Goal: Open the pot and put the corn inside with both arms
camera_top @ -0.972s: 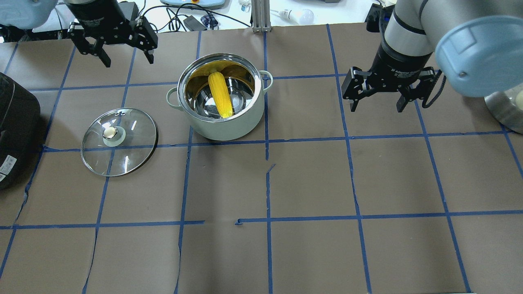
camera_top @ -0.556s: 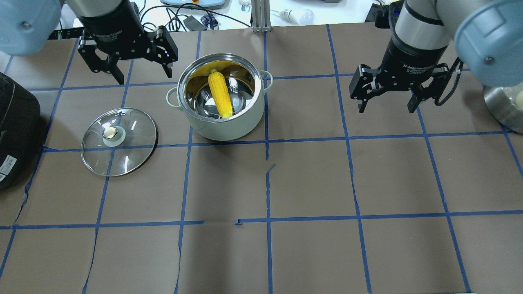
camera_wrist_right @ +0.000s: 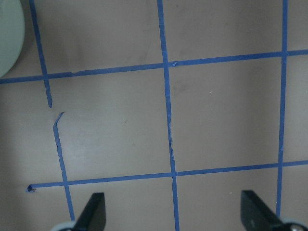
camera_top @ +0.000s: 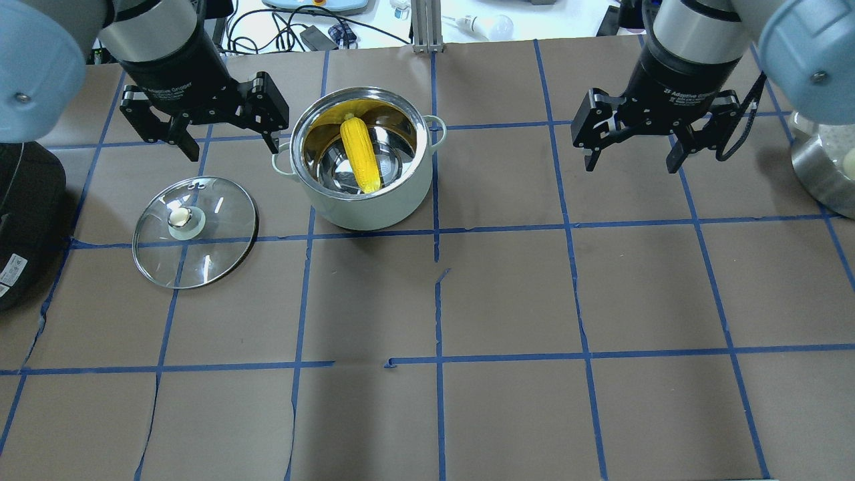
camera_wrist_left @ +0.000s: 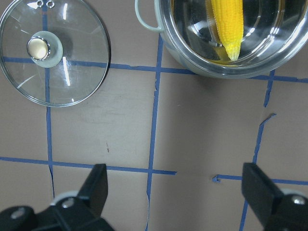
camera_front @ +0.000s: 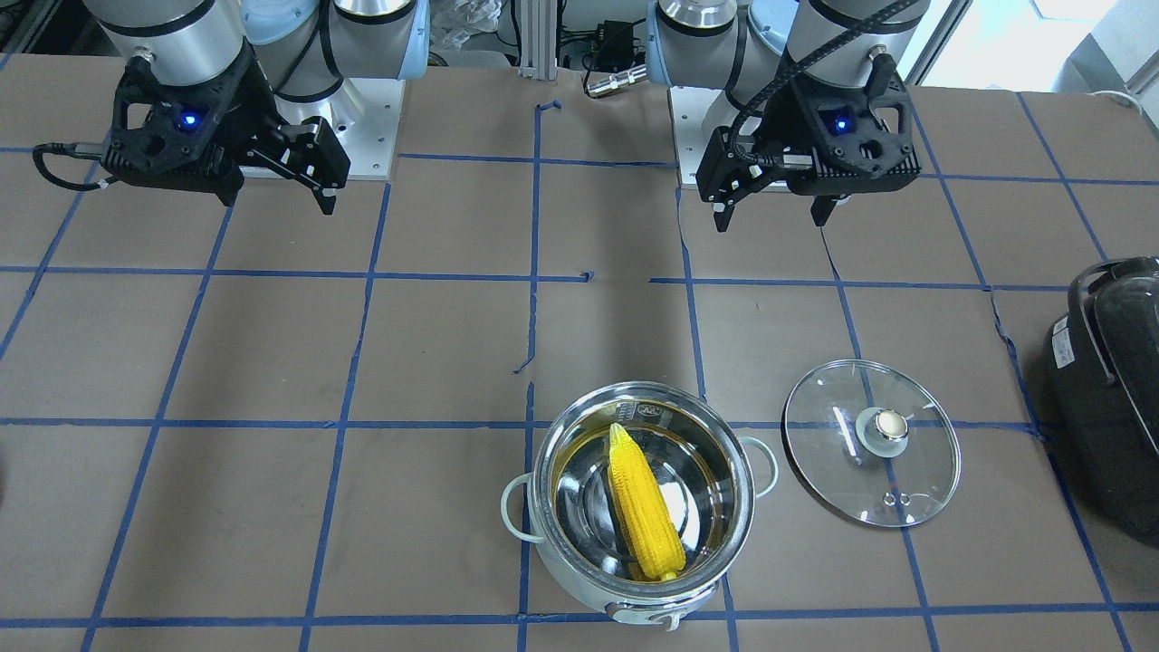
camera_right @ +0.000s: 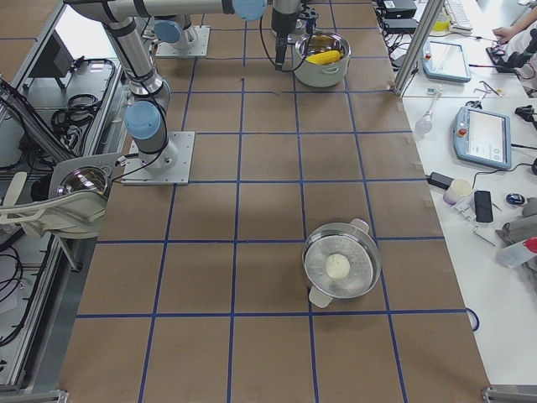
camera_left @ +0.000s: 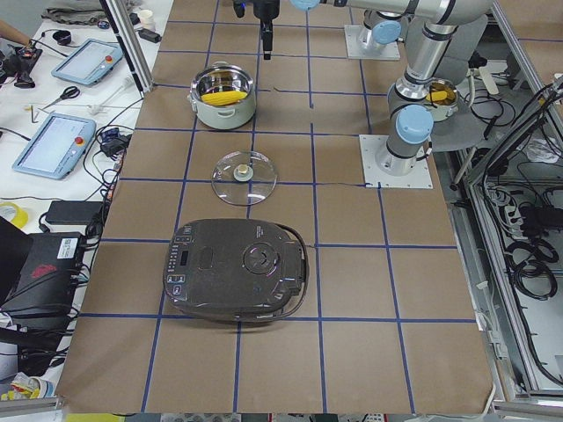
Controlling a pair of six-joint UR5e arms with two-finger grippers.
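Brown paper sheeting (camera_top: 507, 294), divided into squares by blue tape, is covering the whole work table. A round stainless-steel pot (camera_top: 364, 212), with a pale outer wall and two small loop handles, is standing open on it at the far centre of the overhead view. A bright yellow tapered corn cob (camera_top: 359, 155) is lying inside the pot, slanting across the shiny bottom with its pointed end toward the robot. A clear glass lid (camera_top: 214, 248) with a brassy knob is lying flat on the paper, knob up. It is resting just beside the pot on the robot's left and is not touching it. The left gripper (camera_top: 234, 151), a black two-finger unit, is hanging above the paper on the robot's side of the lid and pot. It is pointing down, and the left wrist view is showing its fingers (camera_wrist_left: 95, 188) spread wide and gripping nothing. The right gripper (camera_top: 631, 167), of the same type, is hanging over bare paper well apart from the pot, with its fingers likewise spread wide and empty. Blue lights are glowing on both gripper bodies in the front-facing view. A large glossy black appliance (camera_left: 236, 268) is sitting toward the table's left end. A second steel pot (camera_right: 341, 267), holding a pale round item, is sitting toward the right end.
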